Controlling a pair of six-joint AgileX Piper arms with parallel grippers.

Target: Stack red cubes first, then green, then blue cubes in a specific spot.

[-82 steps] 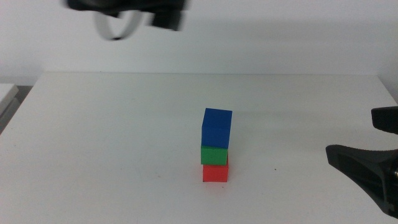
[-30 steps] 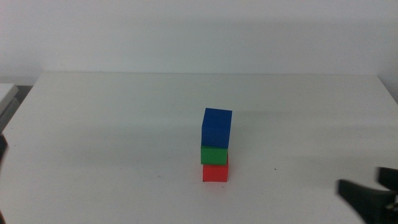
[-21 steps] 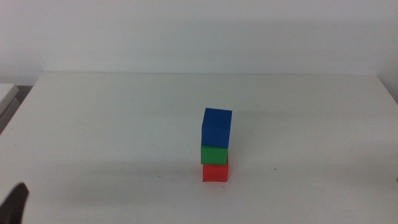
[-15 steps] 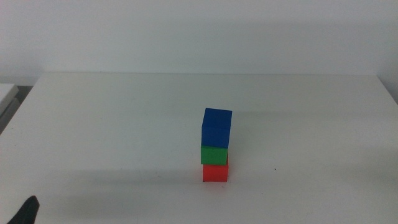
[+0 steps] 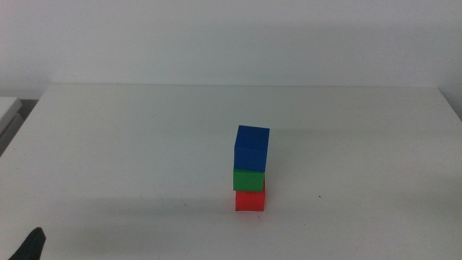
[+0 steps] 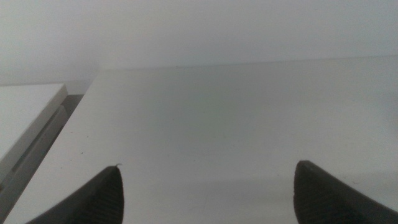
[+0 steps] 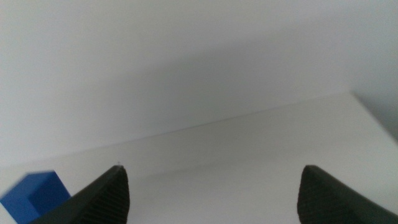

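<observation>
In the middle view a stack stands on the white table [image 5: 130, 130], right of centre: the red cube [image 5: 250, 200] at the bottom, the green cube [image 5: 248, 179] on it, the blue cube [image 5: 251, 149] on top, sitting slightly askew. The patch of table under the stack is hidden by the red cube. My left gripper [image 6: 205, 193] is open and empty over bare table; only a dark tip [image 5: 30, 244] shows at the middle view's bottom left. My right gripper [image 7: 211, 193] is open and empty; its wrist view shows the blue cube [image 7: 34, 196] at the edge.
A white ledge [image 6: 28, 118] lies beside the table's left edge, with a dark gap between. A pale wall stands behind the table's far edge.
Both arms have drawn back out of the middle view: the right gripper left at the bottom right, the left one dropped to the bottom left corner. The stack has not moved.
</observation>
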